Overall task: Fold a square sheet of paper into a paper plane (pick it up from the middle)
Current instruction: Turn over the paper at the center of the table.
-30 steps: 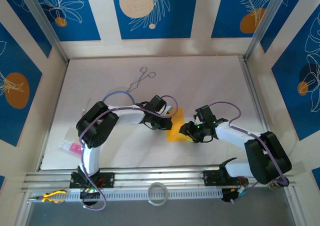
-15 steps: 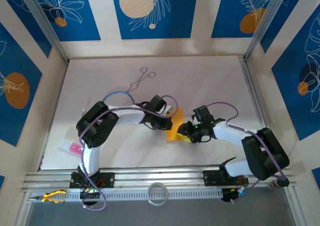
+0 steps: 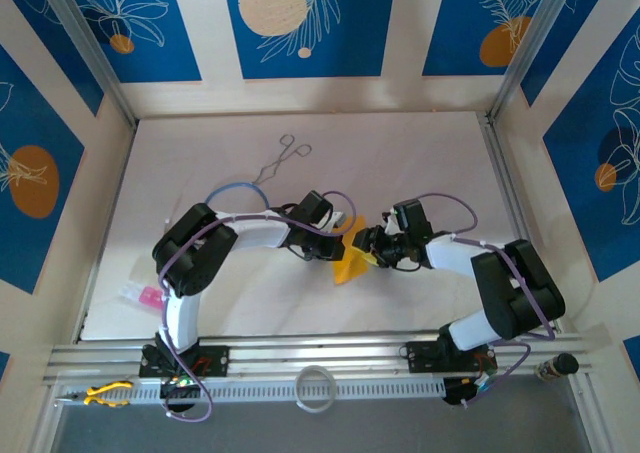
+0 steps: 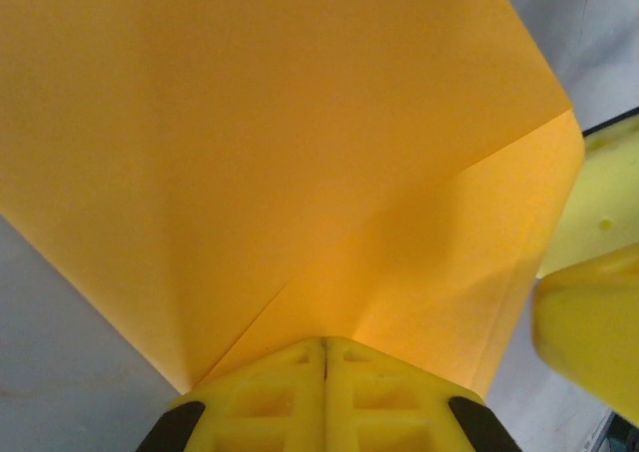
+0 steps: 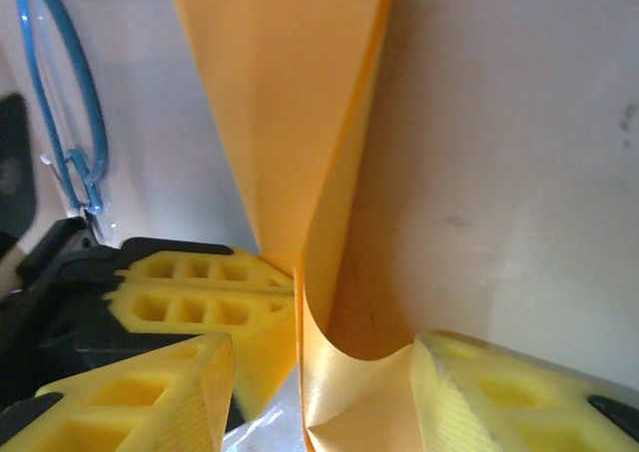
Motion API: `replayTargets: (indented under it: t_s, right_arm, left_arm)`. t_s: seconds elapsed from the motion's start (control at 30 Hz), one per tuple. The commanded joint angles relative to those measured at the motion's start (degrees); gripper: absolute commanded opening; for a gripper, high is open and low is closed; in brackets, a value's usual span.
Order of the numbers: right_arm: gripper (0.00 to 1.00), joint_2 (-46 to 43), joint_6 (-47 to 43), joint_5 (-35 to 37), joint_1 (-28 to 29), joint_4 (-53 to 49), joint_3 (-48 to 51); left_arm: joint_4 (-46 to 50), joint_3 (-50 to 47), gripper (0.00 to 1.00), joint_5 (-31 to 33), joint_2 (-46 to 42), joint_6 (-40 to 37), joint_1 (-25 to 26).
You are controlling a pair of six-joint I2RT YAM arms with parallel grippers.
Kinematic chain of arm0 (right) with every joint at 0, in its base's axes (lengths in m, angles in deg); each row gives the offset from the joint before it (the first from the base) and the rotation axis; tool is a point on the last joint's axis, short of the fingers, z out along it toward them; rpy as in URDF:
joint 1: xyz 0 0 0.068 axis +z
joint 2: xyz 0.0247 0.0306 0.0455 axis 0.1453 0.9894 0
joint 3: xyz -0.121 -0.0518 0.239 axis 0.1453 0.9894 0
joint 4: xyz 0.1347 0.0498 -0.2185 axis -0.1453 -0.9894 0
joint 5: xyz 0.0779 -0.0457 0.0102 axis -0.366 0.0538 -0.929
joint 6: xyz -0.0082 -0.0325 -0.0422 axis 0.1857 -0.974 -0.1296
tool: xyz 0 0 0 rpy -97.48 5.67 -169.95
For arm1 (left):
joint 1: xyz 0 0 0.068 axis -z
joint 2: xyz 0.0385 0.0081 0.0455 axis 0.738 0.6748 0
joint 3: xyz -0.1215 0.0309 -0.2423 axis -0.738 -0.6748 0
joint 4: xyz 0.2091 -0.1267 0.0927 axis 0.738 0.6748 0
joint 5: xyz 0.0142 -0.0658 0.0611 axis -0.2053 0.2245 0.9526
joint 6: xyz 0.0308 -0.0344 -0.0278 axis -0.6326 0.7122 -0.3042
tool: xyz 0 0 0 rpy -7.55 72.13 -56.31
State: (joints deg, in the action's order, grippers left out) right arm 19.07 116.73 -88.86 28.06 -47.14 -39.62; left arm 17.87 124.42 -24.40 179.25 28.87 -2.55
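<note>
The thin orange-yellow sheet of paper (image 3: 350, 263), partly folded with a diagonal crease visible in the left wrist view, is located near the middle of the white bench (image 3: 200, 153), between the two arms. The left end effector (image 4: 324, 344) is clamped on one edge of the sheet, with its yellow fingers pressed together on the paper. The right end effector (image 5: 319, 367) is positioned just beside it. Its fingers stand apart, and a curled edge of the sheet passes through the gap between them.
</note>
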Motion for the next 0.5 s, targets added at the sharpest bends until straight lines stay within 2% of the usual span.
replayTargets:
  t_s: [0.0, 0.47]
  right_arm:
    - [0.50, 0.8, -4.0, -2.1, -0.8, 0.3, -2.3]
    - [0.46, 5.1, -8.5, -5.7, -3.4, 1.0, -4.2]
  left_arm:
    - [2.8, -1.5, 0.00, 0.9, -0.3, -0.4, -0.3]
    - [3.2, -1.1, 0.00, 1.1, -0.4, -0.5, -0.3]
